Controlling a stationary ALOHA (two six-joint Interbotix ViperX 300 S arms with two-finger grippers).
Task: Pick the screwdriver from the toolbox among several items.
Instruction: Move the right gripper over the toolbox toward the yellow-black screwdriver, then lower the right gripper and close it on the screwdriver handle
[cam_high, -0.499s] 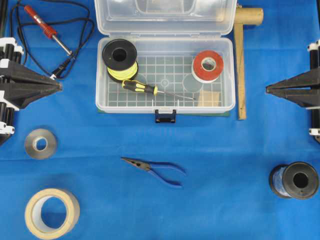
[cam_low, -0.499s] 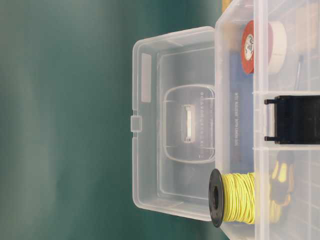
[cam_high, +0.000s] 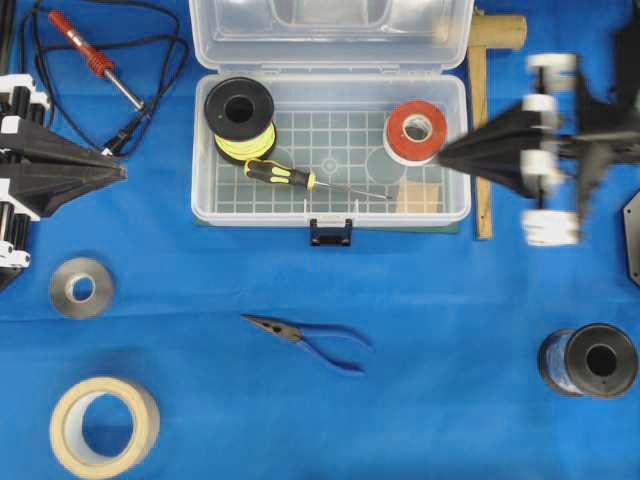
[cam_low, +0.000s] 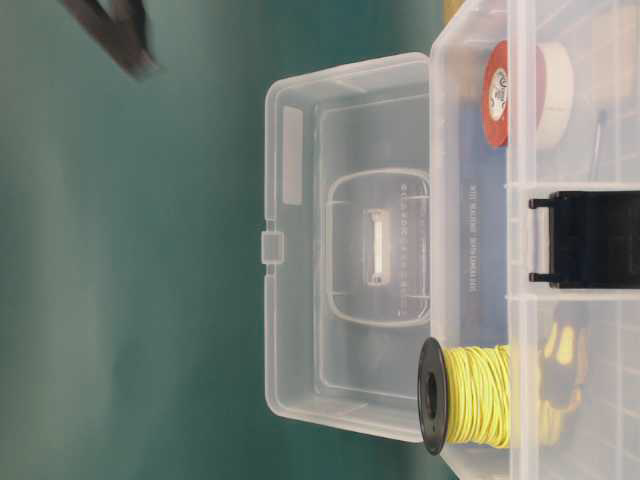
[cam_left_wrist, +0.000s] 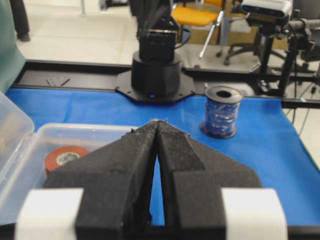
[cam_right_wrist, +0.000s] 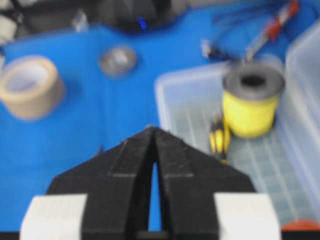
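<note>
Blue table: toolbox holds screwdriver.

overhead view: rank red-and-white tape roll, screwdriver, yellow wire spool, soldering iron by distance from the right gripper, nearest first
From the right gripper, jaws shut, at the toolbox's right wall:
1. Red-and-white tape roll, right end of the box.
2. Screwdriver, box middle, tip pointing right.
3. Yellow wire spool, box's left end.
4. Soldering iron, outside the box, far upper left.

The toolbox is clear, glossy plastic; the screwdriver has a thin bright metal shaft. A matt blue cloth covers the tabletop. The small block looks like bare wood.
</note>
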